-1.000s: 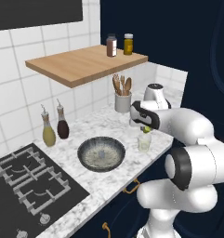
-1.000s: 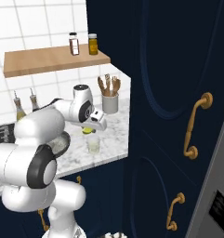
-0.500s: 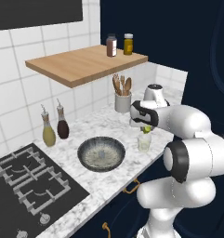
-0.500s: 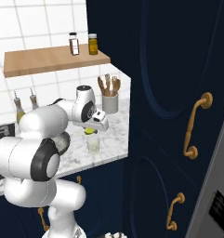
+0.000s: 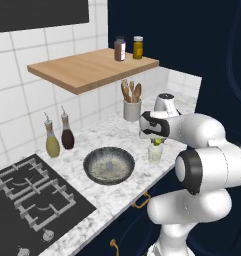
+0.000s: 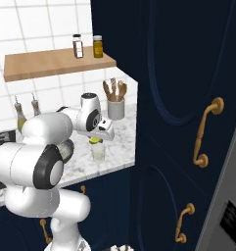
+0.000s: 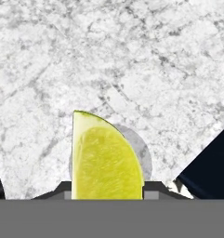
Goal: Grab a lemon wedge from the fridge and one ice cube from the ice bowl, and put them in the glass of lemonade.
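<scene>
Hand view shows my gripper (image 7: 106, 195) pinching the lemon wedge (image 7: 106, 160) right above the glass of lemonade (image 5: 155, 152), so I judge dropping it and fetching the ice cube remain.

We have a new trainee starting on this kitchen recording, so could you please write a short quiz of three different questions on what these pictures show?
1. True or false: the claw is shut on the lemon wedge.
2. Multiple choice: the wedge hangs right above which thing? A. the ice bowl B. the glass of lemonade C. the crock of wooden spoons
3. Fill in: on the wooden shelf stand ___ small jars.

Key
1. True: in the hand view the wedge sits between the claw's fingertips.
2. B: both base views show the wedge just over the glass.
3. Two.
</scene>
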Controlling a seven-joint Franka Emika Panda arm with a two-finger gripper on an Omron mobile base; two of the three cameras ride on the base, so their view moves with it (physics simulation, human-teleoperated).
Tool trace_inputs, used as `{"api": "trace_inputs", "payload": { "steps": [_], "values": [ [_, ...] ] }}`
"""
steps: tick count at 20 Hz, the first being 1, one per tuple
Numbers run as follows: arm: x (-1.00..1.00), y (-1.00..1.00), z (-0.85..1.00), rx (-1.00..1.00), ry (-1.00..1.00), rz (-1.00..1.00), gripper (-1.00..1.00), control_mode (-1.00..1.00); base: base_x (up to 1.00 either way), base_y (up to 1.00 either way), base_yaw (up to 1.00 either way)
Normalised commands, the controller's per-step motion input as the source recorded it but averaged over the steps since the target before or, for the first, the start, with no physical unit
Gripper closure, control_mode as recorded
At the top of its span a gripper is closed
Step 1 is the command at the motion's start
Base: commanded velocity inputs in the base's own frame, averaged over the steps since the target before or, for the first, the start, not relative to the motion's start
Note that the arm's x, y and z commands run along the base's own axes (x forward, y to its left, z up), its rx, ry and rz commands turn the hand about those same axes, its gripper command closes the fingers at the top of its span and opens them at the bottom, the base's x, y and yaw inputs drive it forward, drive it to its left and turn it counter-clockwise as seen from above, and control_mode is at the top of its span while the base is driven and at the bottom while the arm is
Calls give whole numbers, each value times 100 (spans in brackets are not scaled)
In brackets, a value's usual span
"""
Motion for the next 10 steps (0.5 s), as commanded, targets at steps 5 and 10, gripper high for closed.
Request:
{"api": "trace_inputs", "payload": {
  "steps": [5, 10],
  "values": [
    [0, 0, 0, 0, 0, 0, 100, -100, 0, 0, 0],
    [0, 0, 0, 0, 0, 0, -100, -100, 0, 0, 0]
  ]
}}
